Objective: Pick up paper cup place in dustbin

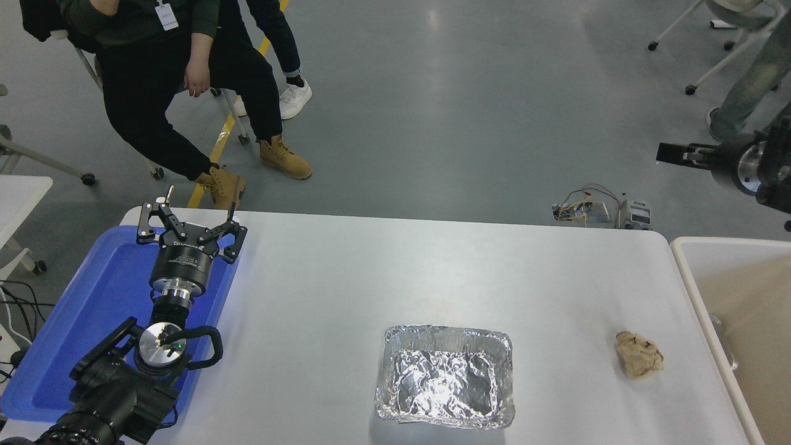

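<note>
Blue tray (74, 321), silver foil tray (446, 339), brown paper ball (639, 362).

The left gripper (188, 213) is parked over the blue plastic tray (74, 321) at the table's (346, 272) left end, its fingers spread apart. The right gripper (676, 154) comes in high at the right edge, seen edge-on, above the floor beyond the table. The dustbin (692, 290) stands against the table's right end. A crinkled foil tray (445, 377) sits near the front edge, a crumpled brown paper ball (639, 361) well apart to its right. A seated person (179, 74) is at the far left.
</note>
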### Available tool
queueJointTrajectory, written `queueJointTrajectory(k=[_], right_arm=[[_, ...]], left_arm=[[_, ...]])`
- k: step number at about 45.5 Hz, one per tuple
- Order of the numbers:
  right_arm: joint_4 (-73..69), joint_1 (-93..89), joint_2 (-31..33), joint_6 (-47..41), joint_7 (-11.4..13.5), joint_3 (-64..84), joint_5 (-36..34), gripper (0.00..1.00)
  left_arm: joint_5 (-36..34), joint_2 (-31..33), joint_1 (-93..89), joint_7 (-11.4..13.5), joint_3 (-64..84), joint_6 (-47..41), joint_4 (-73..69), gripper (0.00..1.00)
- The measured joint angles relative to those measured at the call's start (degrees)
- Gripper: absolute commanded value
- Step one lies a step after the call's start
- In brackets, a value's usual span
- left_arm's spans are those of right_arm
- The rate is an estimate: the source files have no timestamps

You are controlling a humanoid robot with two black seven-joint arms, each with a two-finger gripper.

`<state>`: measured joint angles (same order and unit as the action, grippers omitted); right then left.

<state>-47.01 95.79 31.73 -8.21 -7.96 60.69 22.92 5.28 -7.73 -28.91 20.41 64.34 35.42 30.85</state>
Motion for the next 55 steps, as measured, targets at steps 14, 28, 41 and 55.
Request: queueJointTrajectory(k=[14,28,41,55], right_arm=[[-1.77,8.44,-0.85,-19.31,-0.03,-0.29,0.02,1.00],[-4.66,13.83,-3.31,-31.18,-0.08,-0.13,0.02,1.00],[-6.90,17.19,-5.34,-35.36,0.00,0.27,0.36,1.00],[-10.49,19.60,-7.68,-36.44,0.00,2.57,0.86,1.00]], left_arm=[[0.00,0.01,0.00,-0.01,0.00,0.00,0.00,1.00],[0.00,0.00,0.00,-0.01,0.00,0.00,0.00,1.00],[0.00,0.00,0.00,-0.01,0.00,0.00,0.00,1.00],[0.00,0.00,0.00,-0.01,0.00,0.00,0.00,1.00]])
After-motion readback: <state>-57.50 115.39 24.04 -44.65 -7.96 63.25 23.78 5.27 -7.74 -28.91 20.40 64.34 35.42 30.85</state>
